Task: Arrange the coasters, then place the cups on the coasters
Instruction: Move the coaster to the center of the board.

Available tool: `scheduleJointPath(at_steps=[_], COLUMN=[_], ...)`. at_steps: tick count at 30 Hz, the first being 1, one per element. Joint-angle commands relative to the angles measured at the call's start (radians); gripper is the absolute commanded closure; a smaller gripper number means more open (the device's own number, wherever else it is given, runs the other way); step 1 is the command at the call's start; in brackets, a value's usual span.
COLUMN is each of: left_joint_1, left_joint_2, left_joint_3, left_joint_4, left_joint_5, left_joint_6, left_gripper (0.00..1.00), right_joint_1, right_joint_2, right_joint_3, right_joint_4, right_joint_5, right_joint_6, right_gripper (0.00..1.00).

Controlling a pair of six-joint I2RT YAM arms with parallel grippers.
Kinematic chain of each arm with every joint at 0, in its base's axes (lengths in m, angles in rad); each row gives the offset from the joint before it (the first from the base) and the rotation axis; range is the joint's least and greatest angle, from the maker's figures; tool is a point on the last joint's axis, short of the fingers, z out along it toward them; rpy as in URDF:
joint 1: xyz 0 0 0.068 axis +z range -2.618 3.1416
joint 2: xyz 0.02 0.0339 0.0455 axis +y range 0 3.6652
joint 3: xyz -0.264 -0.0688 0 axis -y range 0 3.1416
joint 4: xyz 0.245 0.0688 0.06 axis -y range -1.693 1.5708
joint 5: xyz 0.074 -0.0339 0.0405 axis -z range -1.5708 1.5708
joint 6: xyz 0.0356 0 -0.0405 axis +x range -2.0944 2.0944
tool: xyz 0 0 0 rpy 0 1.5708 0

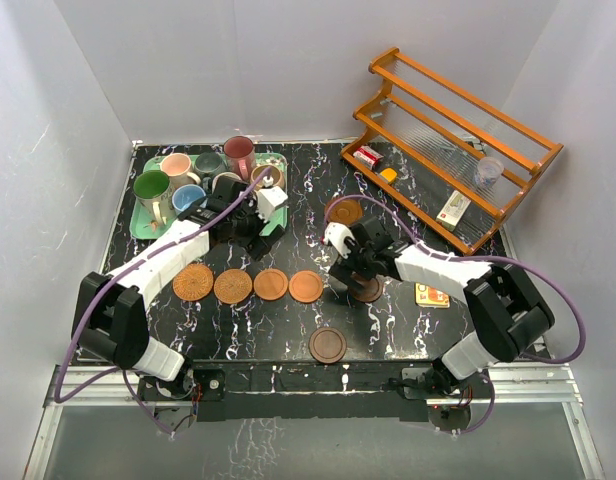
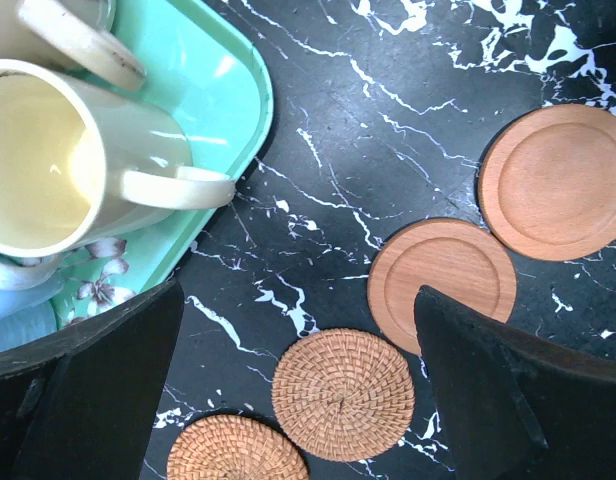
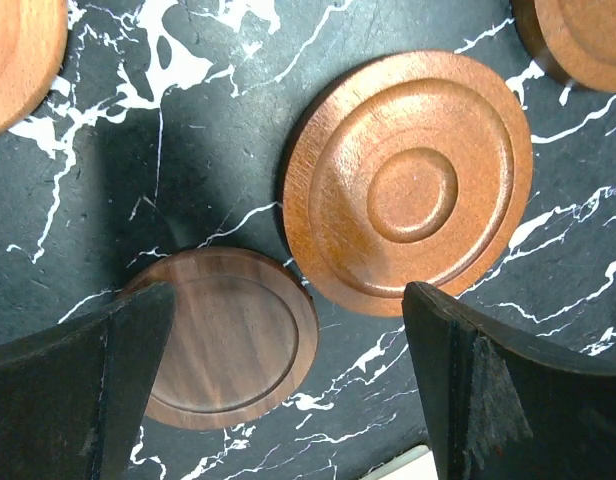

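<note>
Right wrist view: your right gripper (image 3: 288, 300) hangs with its jaws wide apart and empty over a dark brown coaster (image 3: 238, 330) lying flat. The disc sits between the fingers but off-centre, toward the finger at frame left. Being round, it has no long axis to line up. A ringed reddish coaster (image 3: 413, 185) lies just beyond, rims touching or nearly so. Judgement: centre on the dark disc before closing. Your left gripper (image 2: 298, 300), likewise spread and empty, hangs beside the tray (image 2: 223, 100) of cups (image 2: 48, 150), farther off.
</note>
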Motion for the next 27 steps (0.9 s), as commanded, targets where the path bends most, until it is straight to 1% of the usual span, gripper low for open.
scheduleJointPath(at_steps=[1,9,22,27], left_joint_1=[0.025,0.043,0.056,0.063], left_joint_2=[-0.062,-0.076,-0.086,-0.088], left_joint_3=[0.004,-0.004,-0.01,-0.015], left_joint_4=[0.005,0.006,0.008,0.009], left_joint_5=[-0.006,-0.003,-0.001,0.003], left_joint_6=[-0.015,-0.016,-0.015,-0.015], left_gripper=[0.01,0.01,0.01,0.01], right_joint_1=[0.042,0.07,0.087,0.092], right_joint_2=[0.034,0.061,0.086,0.099], right_joint_3=[0.039,0.062,0.115,0.129], right_joint_4=[0.035,0.036,0.014,0.015], right_joint_5=[0.022,0.034,-0.042,-0.046], right_joint_6=[0.005,0.006,0.033,0.035], right_gripper=[0.02,0.02,0.02,0.02])
